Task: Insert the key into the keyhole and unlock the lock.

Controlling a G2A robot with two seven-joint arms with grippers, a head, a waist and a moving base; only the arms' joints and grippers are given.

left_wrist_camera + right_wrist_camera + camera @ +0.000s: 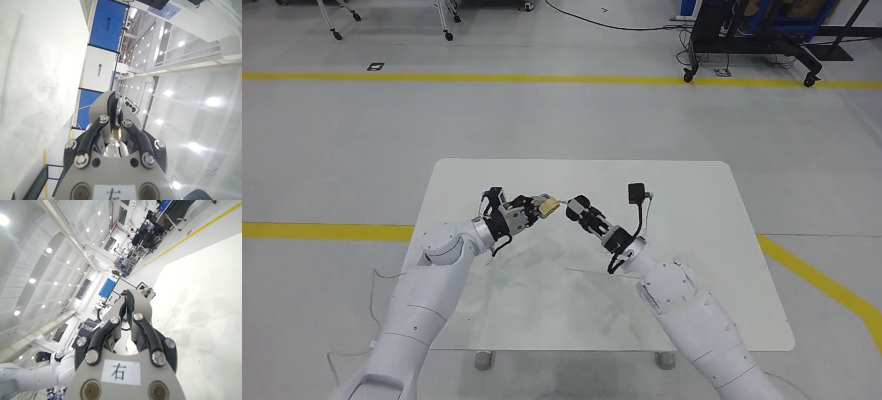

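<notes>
**Q:** Where does the lock lie?

**A:** In the top view the lock (547,206), a small tan block, sits at the frame's centre above the white table (692,200). It is clamped in the left gripper (539,207). The right gripper (575,207) faces it tip to tip, just beside it.

**Q:** What does the left wrist view add?

**A:** Material detail. A bright, curved metal shackle (120,103) and a brass-coloured edge of the lock body (116,132) show between ribbed black pads (111,106), which are closed on them.

**Q:** And the right wrist view?

**A:** The right gripper (126,294) has smooth grey fingers lined with ribbed black pads (130,306), and these are pressed together. Whether a key sits between them cannot be told. The matt table (198,285) lies at the frame's right.
</notes>
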